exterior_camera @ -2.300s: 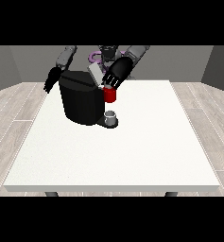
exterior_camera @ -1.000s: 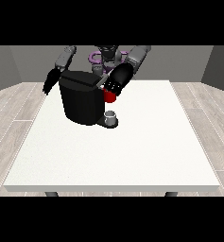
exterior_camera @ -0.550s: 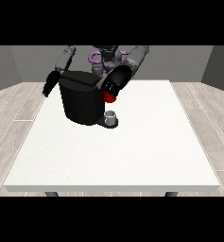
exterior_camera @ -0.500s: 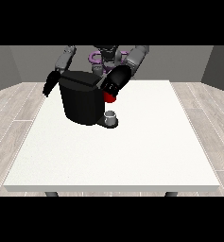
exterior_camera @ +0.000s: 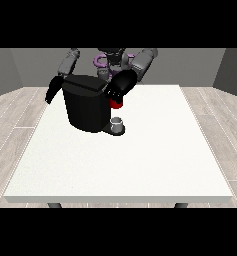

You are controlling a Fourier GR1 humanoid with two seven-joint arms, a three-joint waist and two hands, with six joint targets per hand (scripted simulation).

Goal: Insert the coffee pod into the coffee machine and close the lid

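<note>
The black coffee machine (exterior_camera: 86, 107) stands at the table's back left. The hand at the view's right (exterior_camera: 122, 85) lies against the machine's upper right corner, just above a red thing at the machine (exterior_camera: 117, 104). The hand at the view's left (exterior_camera: 53, 90) hangs beside the machine's left side, apart from it, with its fingers pointing straight down. A small grey thing (exterior_camera: 117, 123) sits on the machine's base under the red thing. I cannot tell whether it is the pod.
The white table (exterior_camera: 140, 165) stretches wide in front of and to the right of the machine. The robot's torso (exterior_camera: 112, 59) is behind the machine at the table's far edge.
The hand at the view's right has come down from higher above the red thing to the machine's upper right corner. The hand at the view's left has barely shifted.
</note>
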